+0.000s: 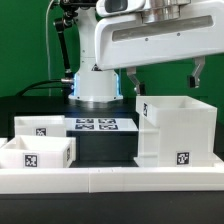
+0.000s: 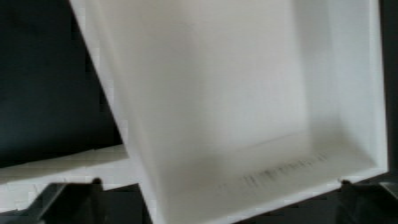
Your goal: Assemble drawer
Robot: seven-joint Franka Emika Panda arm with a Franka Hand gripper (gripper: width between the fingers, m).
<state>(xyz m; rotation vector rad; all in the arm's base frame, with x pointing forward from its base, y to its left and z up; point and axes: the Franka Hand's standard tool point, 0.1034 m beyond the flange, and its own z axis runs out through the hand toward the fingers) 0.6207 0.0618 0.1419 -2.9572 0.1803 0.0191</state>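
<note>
The rail (image 1: 110,182) runs along the front. Behind it the shell (image 1: 178,130) stands on the desk (image 1: 100,150). The gripper (image 1: 166,80) hangs above, spread wide, holding nothing.

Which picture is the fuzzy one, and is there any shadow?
Wrist view: the white shell fills the frame, edges soft and blurred, one wall washed out. Exterior view: sharper; the tag on the shell's front shows crisp, with soft grey shadow inside the front tray.
</note>
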